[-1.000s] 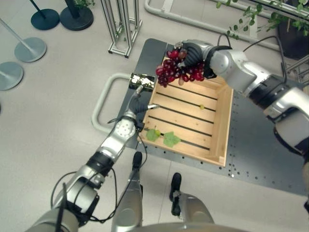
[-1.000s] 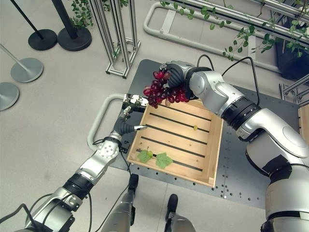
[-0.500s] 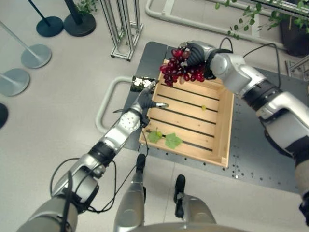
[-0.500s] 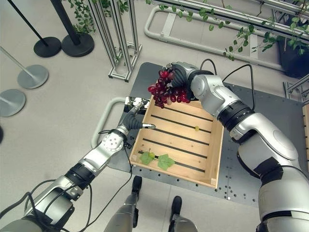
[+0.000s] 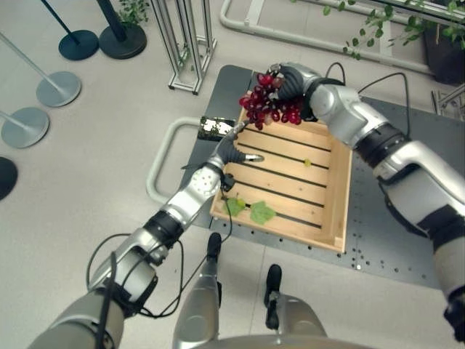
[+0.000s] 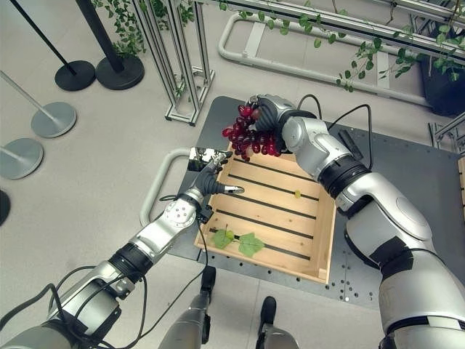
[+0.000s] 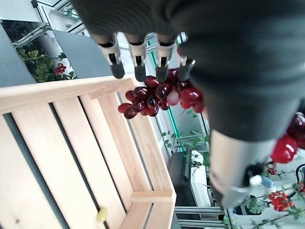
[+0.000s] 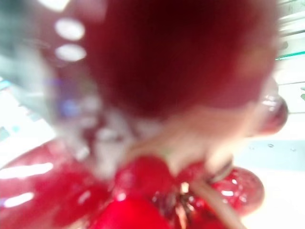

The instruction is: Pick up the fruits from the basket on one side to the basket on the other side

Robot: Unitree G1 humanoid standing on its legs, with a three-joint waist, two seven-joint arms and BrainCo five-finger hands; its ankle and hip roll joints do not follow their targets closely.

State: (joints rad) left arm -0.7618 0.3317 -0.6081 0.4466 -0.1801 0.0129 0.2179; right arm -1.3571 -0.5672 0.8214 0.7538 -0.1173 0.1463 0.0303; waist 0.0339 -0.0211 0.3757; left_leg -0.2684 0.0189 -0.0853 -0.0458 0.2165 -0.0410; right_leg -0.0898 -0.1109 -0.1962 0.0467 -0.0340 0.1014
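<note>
Right hand (image 6: pixel 267 115) fingers buried behind red grapes (image 6: pixel 251 136); right wrist view blurred, grapes pressed close against the hand.

1. I see a dark grey platform (image 6: pixel 378 211) on the pale floor (image 6: pixel 94 182), dotted with small holes along its near edge.
2. Wooden slatted crate (image 6: pixel 320 240) sits directly on the platform, toward its left side.
3. On the crate slats: two green leaves (image 6: pixel 240 241) near the front-left corner, one small green grape (image 6: pixel 296 193) (loose, mid-crate).
4. Floor also carries round stanchion bases (image 6: pixel 54 116) at far left.
</note>
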